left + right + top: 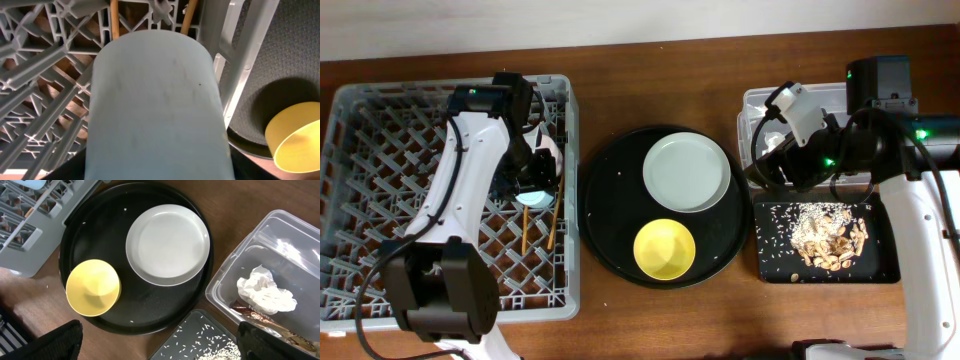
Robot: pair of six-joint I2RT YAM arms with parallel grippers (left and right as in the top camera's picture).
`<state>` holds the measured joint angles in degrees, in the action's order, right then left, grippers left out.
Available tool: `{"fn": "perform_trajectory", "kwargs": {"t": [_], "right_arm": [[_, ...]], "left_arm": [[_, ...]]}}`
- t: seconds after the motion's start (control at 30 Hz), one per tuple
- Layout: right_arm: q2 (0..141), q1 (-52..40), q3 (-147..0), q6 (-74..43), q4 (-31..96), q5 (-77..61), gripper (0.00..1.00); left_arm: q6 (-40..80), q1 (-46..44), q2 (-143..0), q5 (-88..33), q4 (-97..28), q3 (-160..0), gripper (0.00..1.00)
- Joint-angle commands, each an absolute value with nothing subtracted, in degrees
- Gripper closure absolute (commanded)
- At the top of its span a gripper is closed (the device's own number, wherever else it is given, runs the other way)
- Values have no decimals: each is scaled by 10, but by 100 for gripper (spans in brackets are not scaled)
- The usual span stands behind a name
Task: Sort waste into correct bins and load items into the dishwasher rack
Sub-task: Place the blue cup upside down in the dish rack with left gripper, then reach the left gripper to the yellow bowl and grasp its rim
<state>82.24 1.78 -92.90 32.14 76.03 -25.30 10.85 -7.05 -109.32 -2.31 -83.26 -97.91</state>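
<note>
Overhead, left: rack holds two chopsticks and the pink cup; left claw pinches the blue cup low over the pegs, not yet let go. Centre: plate and yellow bowl sit on the round black tray, both left to load. Right: tissue and wrapper lie in the clear tub, scraps in the shallow black tray, so waste looks sorted; right claw spread wide, empty, near the tub.
</note>
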Motion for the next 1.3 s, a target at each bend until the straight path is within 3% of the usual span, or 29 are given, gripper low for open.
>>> {"fn": "perform_trajectory", "kwargs": {"t": [0.0, 0.1, 0.43, 0.7, 0.73, 0.8, 0.83, 0.87, 1.07, 1.27], "right_arm": [[818, 19, -940, 325, 761, -248, 1], [818, 19, -940, 325, 761, -248, 1], [818, 19, -940, 325, 761, -248, 1], [818, 19, -940, 325, 761, -248, 1], [818, 19, -940, 325, 761, -248, 1], [818, 19, -940, 325, 761, -248, 1], [818, 19, -940, 325, 761, -248, 1], [818, 19, -940, 325, 761, -248, 1], [818, 19, -940, 325, 761, -248, 1], [818, 19, -940, 325, 761, -248, 1]], "left_arm": [[113, -69, -1078, -15, -832, -974, 22], [113, -70, -1078, -10, -832, -974, 1], [131, -46, -1052, -28, -834, -1009, 1], [130, 14, -885, -84, -821, -1034, 1], [130, 14, -852, -84, -827, -1034, 11], [130, 8, -821, -96, -840, -1033, 55], [129, 0, -806, -108, -850, -1032, 66], [124, -12, -794, -121, -859, -1030, 70], [120, -141, -772, -138, -849, -978, 59], [182, -327, -773, -139, -635, -770, 57]]}}
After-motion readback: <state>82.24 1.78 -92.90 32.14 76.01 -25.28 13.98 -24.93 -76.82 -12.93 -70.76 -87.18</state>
